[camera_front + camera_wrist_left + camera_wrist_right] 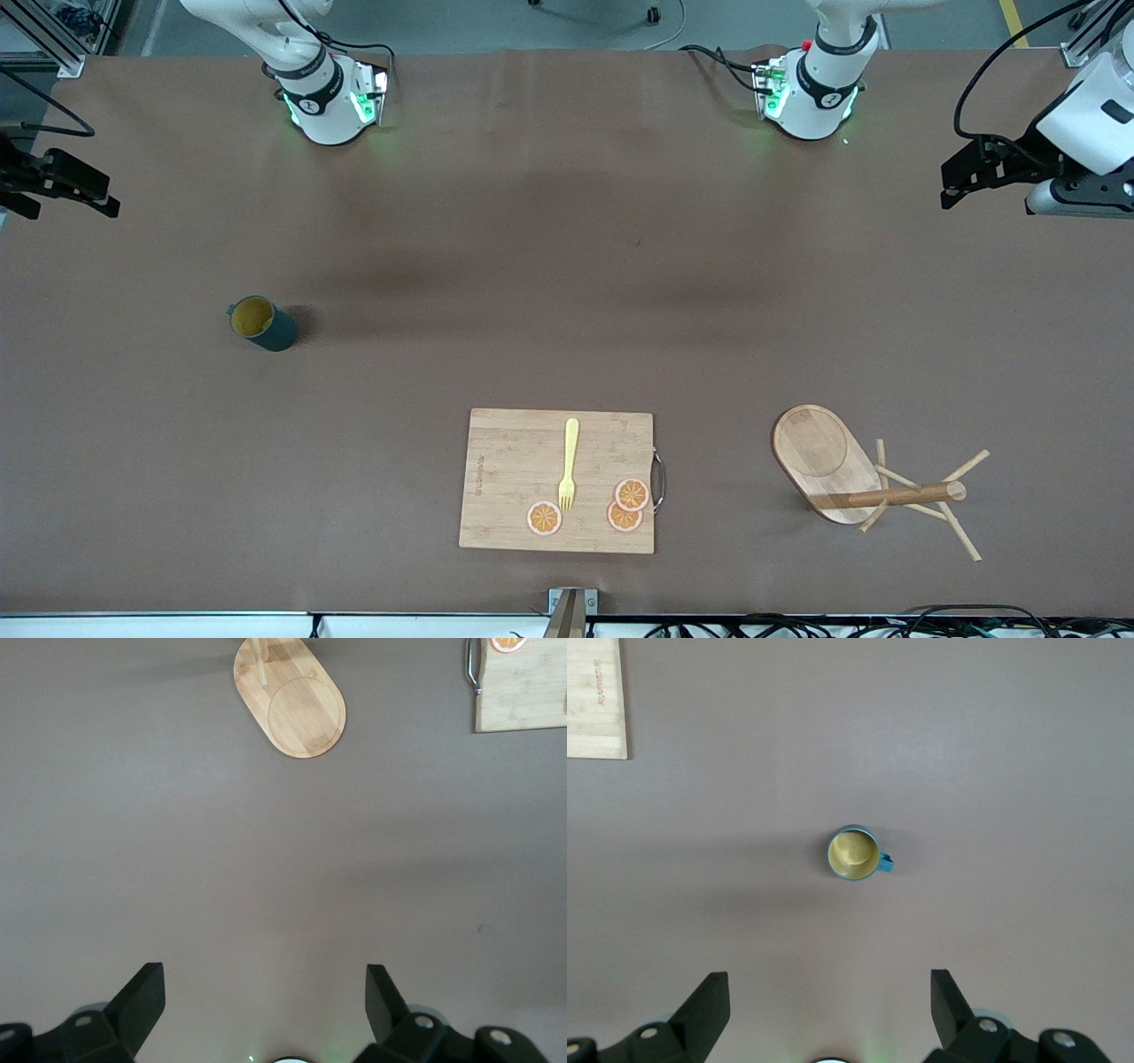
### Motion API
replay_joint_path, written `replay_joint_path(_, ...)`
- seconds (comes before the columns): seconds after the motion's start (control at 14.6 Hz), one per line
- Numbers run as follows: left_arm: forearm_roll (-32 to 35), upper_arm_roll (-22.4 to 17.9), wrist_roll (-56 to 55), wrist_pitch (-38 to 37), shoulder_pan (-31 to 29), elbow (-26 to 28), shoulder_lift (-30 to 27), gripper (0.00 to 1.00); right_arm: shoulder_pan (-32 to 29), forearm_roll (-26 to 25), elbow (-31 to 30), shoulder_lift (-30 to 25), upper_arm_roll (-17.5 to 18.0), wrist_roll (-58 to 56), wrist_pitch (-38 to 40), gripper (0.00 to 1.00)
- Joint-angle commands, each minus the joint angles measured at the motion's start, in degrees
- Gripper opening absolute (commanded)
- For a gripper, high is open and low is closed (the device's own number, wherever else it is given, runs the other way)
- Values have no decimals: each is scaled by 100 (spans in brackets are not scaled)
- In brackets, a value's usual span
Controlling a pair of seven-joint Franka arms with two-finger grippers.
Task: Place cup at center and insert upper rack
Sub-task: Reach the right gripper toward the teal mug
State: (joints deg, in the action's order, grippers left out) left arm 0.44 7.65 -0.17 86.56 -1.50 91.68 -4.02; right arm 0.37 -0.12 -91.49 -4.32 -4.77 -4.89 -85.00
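The dark teal cup (263, 323) with a yellow inside stands upright on the brown table toward the right arm's end; it also shows in the right wrist view (853, 853). The wooden upper rack (877, 486) stands upright near the front camera, toward the left arm's end, its post and pegs pointing away from the oval base (291, 698). My right gripper (104, 197) (829, 985) hangs open and empty above the table at its own end. High over the left arm's end, my left gripper (952, 184) (264, 979) is open and empty too.
A rectangular bamboo cutting board (505, 478) lies near the front edge, between the cup and the rack. On it are a yellow fork (569, 462) and three orange slices (630, 494). Both arm bases stand along the table's back edge.
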Motion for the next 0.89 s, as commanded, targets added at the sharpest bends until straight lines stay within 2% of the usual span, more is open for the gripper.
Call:
replay_joint_path(0.0, -105, 17, -53, -69, -8, -27, -3, 100, -54, -120, -159, -332, 38, -82, 0, 100)
replay_joint_path(0.34, -88, 8, -9, -69, -26, -79, 58, 100, -54, -129, -185, -411, 38, -83, 141, 100)
replay_joint_path(0.55, -105, 8, -27, -69, -43, -229, 120, 100, -116, -120, 174, -350, 38, -3, 150, 100)
replay_joint_path(0.82, -97, 8, 17, -104, -26, -203, 120, 100, -282, -23, 219, 54, 29, -65, 2, 100)
